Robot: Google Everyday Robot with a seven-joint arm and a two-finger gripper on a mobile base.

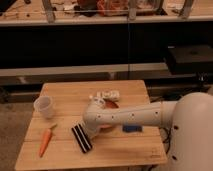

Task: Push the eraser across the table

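Small light wooden tabletop (65,95) stood before a long dark shelving unit (75,47), black striped eraser (81,138) lay near its front edge, right of a carrot (45,141), gripper (91,132) hung low against the eraser's right side, its grip could not be told

Arm's wrist housing (97,116) is covering most of the pincer (91,132), which is sitting low beside the eraser (82,138) on the tabletop (65,95); whether they are touching isn't resolving. Arm is also hiding most of a reddish item (111,104), and the small white thing (107,94) is reading too small to identify. Robot body (192,135) is running off the right and bottom edges.
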